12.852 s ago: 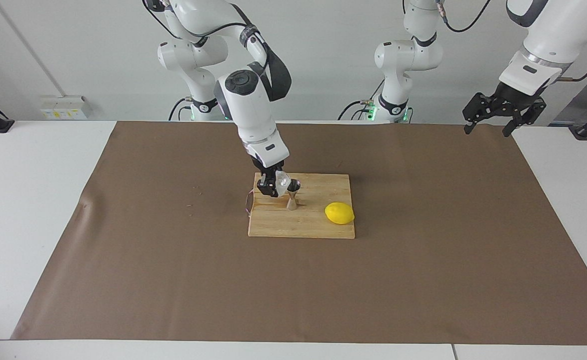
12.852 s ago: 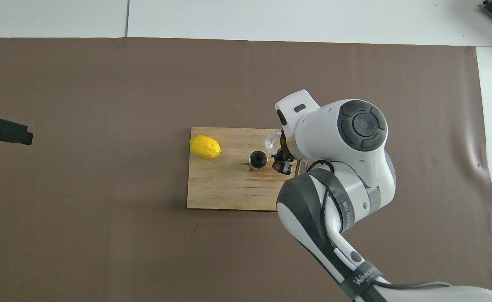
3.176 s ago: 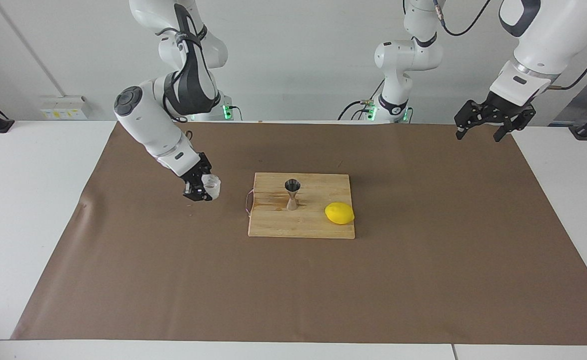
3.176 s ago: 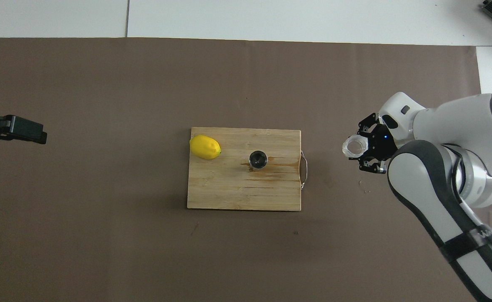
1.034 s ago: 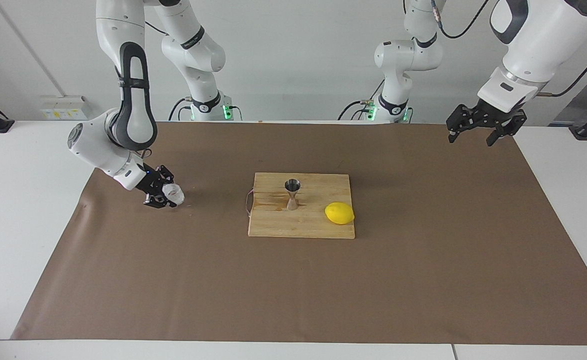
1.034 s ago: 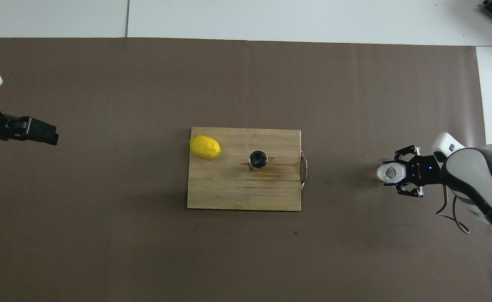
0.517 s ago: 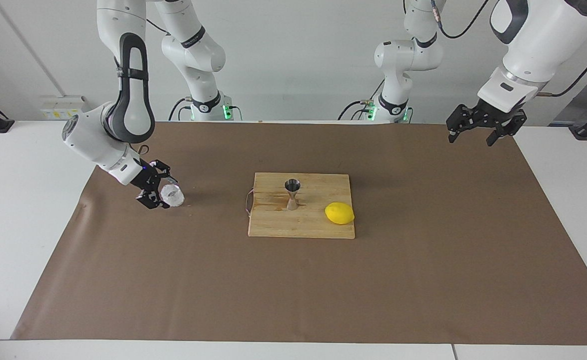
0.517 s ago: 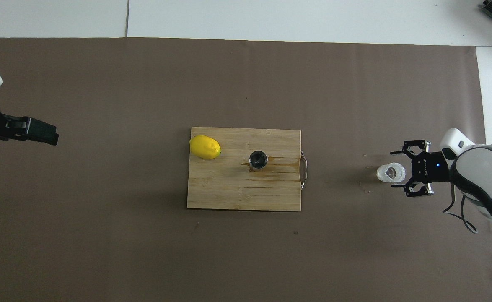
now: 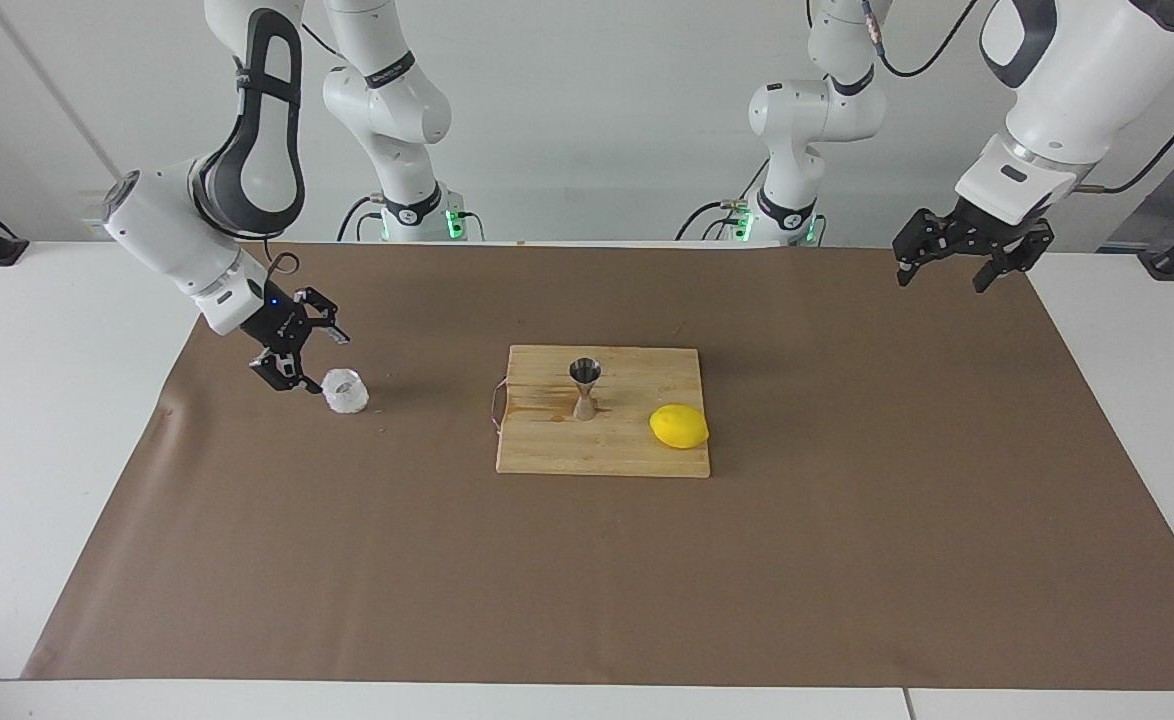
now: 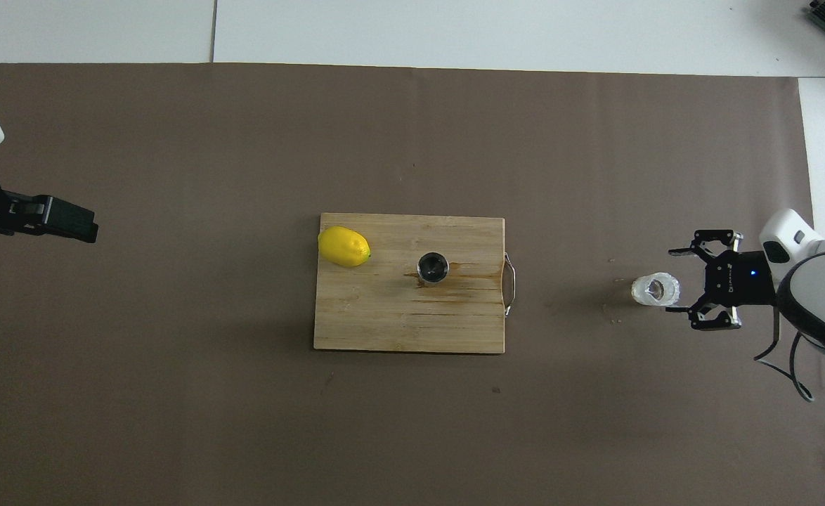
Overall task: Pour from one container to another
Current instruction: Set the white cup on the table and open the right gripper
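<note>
With the right pincer (image 9: 305,352) spread apart beside the upright clear cup (image 9: 345,391), withdraw it straight upward to avoid tipping the cup.

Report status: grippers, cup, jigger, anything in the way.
Right gripper open, just clear of the clear cup. Left gripper open, waiting over its own end. Cup upright on the brown mat; jigger upright on the cutting board beside the lemon. Nothing between them.

A small clear faceted cup (image 9: 345,390) is seen upright on the brown mat, free of any grip, at the right arm's end. At its 9 o'clock in the overhead view, a shiny hourglass-shaped steel jigger (image 9: 584,387) stands upright on the wooden board.
</note>
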Tool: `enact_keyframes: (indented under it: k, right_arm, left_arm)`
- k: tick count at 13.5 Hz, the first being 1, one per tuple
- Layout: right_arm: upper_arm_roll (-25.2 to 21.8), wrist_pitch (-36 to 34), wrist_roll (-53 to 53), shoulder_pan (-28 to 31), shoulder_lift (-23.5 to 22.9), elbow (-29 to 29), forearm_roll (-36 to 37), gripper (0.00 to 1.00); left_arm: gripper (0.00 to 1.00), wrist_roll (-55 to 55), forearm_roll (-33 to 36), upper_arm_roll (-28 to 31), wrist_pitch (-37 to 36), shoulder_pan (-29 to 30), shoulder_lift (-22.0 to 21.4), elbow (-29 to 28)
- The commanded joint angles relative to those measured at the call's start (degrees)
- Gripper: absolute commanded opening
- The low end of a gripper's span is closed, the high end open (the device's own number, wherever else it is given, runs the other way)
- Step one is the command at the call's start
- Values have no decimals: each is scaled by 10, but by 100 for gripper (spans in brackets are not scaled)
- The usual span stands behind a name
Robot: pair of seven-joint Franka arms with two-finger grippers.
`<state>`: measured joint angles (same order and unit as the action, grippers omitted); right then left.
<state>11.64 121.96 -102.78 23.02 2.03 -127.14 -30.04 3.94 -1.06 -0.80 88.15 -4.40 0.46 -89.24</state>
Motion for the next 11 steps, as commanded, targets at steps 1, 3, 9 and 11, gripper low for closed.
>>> enact_keyframes:
  k: [1,3,9,11]
  right_arm:
    - [7,-12,119,-26,15,33,62,100]
    - [8,-20,225,-53,17,56,84,100]
    - [10,-99,717,-144,-1,182,256,100]
    - [9,-138,837,-165,-22,240,277,100]
  left_arm:
    - [100,24,9,4,5,-3,-5,-2]
    - [100,41,11,7,6,1,-6,-1]
    - [100,61,40,6,4,1,-13,-1]
    - [100,63,35,11,5,1,-13,0]
